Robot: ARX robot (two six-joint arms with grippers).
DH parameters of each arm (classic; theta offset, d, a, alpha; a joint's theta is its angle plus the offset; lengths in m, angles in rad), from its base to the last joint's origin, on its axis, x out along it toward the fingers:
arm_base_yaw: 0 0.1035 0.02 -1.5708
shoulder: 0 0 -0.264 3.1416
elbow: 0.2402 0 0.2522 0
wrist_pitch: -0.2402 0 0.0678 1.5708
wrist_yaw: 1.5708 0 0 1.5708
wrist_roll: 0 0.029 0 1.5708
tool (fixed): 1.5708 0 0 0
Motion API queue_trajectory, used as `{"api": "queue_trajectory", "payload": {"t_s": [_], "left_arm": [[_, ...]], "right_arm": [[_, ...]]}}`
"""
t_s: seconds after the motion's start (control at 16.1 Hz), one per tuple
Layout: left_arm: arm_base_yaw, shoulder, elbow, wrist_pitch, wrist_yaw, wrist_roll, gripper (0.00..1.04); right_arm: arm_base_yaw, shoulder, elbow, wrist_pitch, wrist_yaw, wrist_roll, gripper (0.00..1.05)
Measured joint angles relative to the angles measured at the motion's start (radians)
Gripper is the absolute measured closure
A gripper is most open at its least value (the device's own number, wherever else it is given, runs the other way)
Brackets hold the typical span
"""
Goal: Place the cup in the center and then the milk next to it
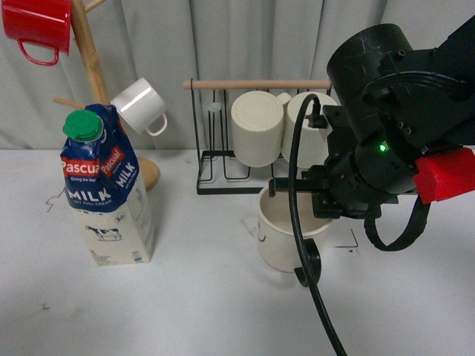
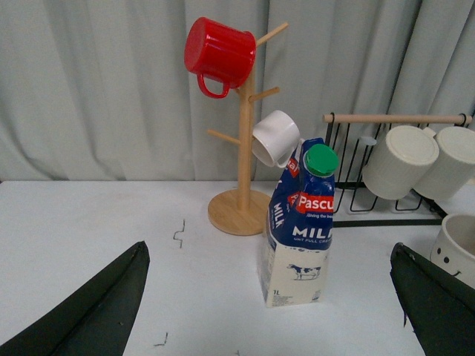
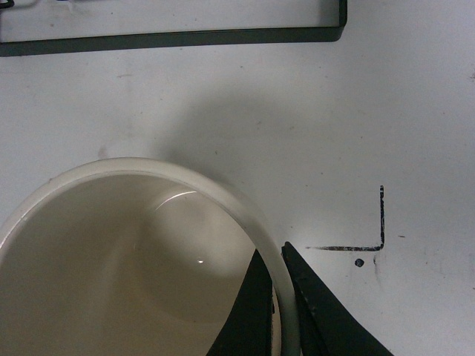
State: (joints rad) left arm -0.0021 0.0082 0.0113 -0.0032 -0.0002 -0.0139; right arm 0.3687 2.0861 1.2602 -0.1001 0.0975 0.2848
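The cup (image 1: 280, 239) is a wide cream mug with a black handle (image 1: 309, 265), near the table's middle in front of the rack. My right gripper (image 1: 320, 202) is shut on its rim, one finger inside and one outside, as the right wrist view (image 3: 276, 285) shows over the cup's empty inside (image 3: 126, 267). The milk (image 1: 106, 189), a blue and cream carton with a green cap, stands upright at the left. My left gripper (image 2: 271, 297) is open and empty, with the milk (image 2: 300, 222) standing beyond and between its fingers. The cup's smiley side (image 2: 454, 248) shows at that view's edge.
A black wire rack (image 1: 223, 148) with a wooden bar holds two cream ribbed mugs (image 1: 257, 126) behind the cup. A wooden mug tree (image 1: 93, 67) at the back left carries a red mug (image 1: 35, 26) and a small white mug (image 1: 141, 106). A black corner mark (image 3: 371, 241) is beside the cup.
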Motion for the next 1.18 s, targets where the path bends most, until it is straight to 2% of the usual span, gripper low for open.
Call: {"api": "queue_trajectory", "payload": {"t_s": [0.31,0.37,0.68,0.81,0.87,0.93,0.99,1.05,1.12,1.18], "left_arm": [[0.0,0.0,0.0,0.0,0.0,0.0,0.07],[0.0,0.0,0.0,0.0,0.0,0.0,0.07],[0.0,0.0,0.0,0.0,0.0,0.0,0.07],[0.0,0.0,0.0,0.0,0.0,0.0,0.07],[0.0,0.0,0.0,0.0,0.0,0.0,0.07],[0.0,0.0,0.0,0.0,0.0,0.0,0.07],[0.0,0.0,0.0,0.0,0.0,0.0,0.07],[0.0,0.0,0.0,0.0,0.0,0.0,0.07],[0.0,0.0,0.0,0.0,0.0,0.0,0.07],[0.0,0.0,0.0,0.0,0.0,0.0,0.07]], "right_arm": [[0.003,0.001,0.003,-0.029,0.0,0.011,1.01],[0.003,0.003,0.006,-0.036,-0.005,0.011,0.96],[-0.009,-0.045,-0.021,0.033,-0.025,-0.05,0.38],[-0.021,-0.176,-0.072,0.085,-0.086,-0.077,0.12],[-0.023,-0.249,-0.104,0.137,-0.111,-0.095,0.04],[-0.027,-0.352,-0.15,0.186,-0.142,-0.115,0.07],[-0.029,-0.434,-0.188,0.228,-0.171,-0.124,0.06],[-0.014,-0.499,-0.284,0.475,-0.041,-0.167,0.14],[-0.018,-0.596,-0.426,0.675,0.119,-0.225,0.27],[-0.055,-0.677,-0.553,0.812,0.184,-0.253,0.4]]}}
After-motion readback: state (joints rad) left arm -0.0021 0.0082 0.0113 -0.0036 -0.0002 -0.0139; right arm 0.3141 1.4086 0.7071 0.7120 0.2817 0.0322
